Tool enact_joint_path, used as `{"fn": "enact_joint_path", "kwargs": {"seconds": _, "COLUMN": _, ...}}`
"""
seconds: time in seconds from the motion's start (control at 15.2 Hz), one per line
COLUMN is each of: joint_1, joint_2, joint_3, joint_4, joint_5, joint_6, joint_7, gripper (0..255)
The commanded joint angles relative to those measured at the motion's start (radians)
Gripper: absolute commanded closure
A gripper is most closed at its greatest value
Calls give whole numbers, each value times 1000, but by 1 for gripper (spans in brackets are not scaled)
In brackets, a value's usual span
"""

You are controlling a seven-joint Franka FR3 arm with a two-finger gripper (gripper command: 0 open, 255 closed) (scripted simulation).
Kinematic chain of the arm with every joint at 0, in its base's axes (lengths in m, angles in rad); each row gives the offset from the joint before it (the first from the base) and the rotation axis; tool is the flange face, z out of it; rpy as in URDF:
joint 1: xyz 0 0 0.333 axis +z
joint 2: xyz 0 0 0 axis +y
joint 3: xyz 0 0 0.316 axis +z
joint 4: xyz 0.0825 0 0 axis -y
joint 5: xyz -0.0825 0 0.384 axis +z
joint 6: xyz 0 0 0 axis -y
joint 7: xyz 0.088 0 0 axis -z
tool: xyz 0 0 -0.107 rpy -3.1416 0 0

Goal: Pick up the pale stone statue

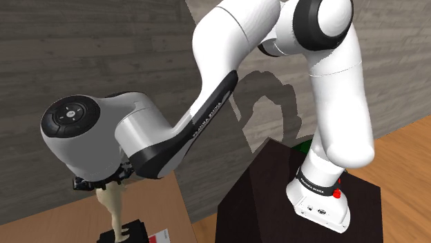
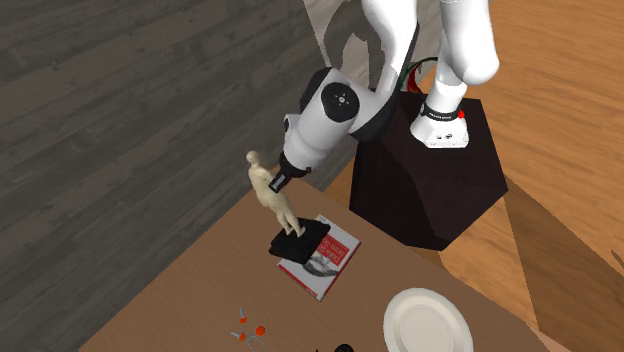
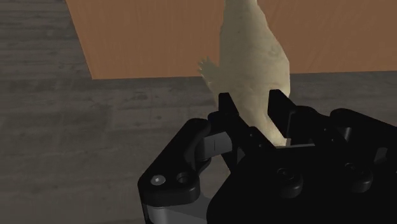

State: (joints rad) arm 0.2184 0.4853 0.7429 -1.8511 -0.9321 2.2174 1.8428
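Observation:
The pale beige statue is a standing human figure on a black base. It stands on a book on the wooden table and leans a little. In the second exterior view my gripper is at its torso. The wrist view has the two black fingers pressed against either side of the statue, so my gripper is shut on it. From the shoulder view the statue's legs hang below my hand. Whether the base touches the book, I cannot tell.
A red and white book lies under the statue's base. A white plate sits near the table's front corner, and small orange pieces lie at the front edge. The black stand is close beside the table. A grey plank wall stands behind.

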Motion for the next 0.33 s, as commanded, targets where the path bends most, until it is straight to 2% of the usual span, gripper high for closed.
{"fn": "enact_joint_path", "kwargs": {"seconds": 0.0, "joint_1": -7, "joint_2": -17, "joint_3": 12, "joint_4": 6, "joint_5": 20, "joint_6": -14, "joint_7": -17, "gripper": 255}}
{"fn": "enact_joint_path", "kwargs": {"seconds": 0.26, "joint_1": -14, "joint_2": -33, "joint_3": 22, "joint_4": 12, "joint_5": 40, "joint_6": -27, "joint_7": -35, "gripper": 255}}
